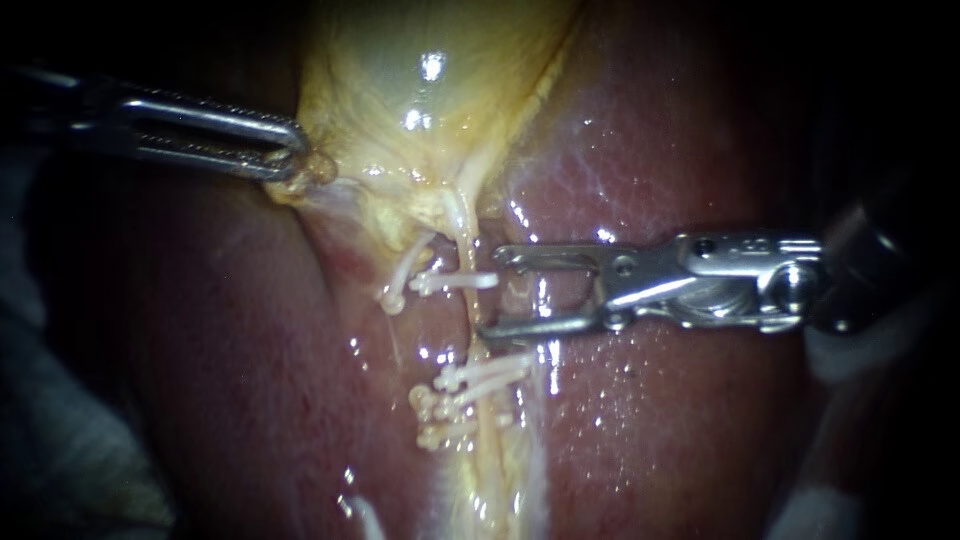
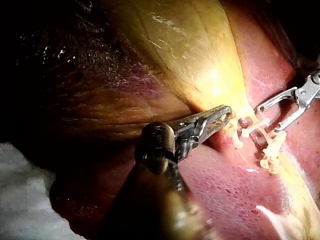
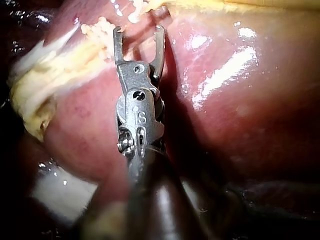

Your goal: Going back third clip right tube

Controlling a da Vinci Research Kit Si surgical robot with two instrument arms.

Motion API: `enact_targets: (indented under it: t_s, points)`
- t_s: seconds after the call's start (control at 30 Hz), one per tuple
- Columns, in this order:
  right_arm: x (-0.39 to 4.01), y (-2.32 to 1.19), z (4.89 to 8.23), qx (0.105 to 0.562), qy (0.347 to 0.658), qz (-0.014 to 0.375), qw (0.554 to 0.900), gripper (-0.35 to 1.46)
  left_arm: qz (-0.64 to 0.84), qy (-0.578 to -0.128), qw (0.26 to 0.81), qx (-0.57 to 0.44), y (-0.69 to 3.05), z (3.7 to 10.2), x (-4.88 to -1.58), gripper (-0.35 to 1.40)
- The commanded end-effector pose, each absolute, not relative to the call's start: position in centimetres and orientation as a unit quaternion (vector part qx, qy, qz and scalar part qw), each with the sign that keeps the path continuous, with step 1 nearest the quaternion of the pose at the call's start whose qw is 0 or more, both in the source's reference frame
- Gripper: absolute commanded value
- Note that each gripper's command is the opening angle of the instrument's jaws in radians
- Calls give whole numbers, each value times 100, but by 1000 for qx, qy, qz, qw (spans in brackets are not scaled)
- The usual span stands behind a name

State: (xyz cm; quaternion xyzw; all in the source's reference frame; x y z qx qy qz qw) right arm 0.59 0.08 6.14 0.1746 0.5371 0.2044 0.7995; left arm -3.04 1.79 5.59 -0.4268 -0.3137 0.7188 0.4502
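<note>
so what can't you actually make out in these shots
- Endoscope view: lower clips overlap; count unclear.
- Endoscope view: right instrument shaft lost in the dark at the edge.
- Right wrist view: upper clips cut off by the edge ahead of the open jaws.
- Left wrist view: left instrument: its shut jaws hide how much gallbladder they hold.

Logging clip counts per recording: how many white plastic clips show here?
5 that I can tell. Two white plastic clips sit below the yellow gallbladder: one slanted, one level at the right instrument's open jaws. Three stack lower down. Overlap may hide more.
</note>
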Motion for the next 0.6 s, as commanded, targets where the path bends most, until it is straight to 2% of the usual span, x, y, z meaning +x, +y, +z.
enact_targets:
  t_s: [0.03, 0.3, 0.6]
  points:
    - [52, 10, 610, 172, 538, 195, 802, 50, 719, -314, 450, -427, 179, 559, -304, -35]
    - [17, 18, 587, 155, 548, 143, 809, 50, 719, -314, 450, -427, 180, 559, -304, -35]
    - [4, 14, 571, 163, 530, 105, 825, 50, 719, -313, 450, -427, 180, 565, -305, -35]
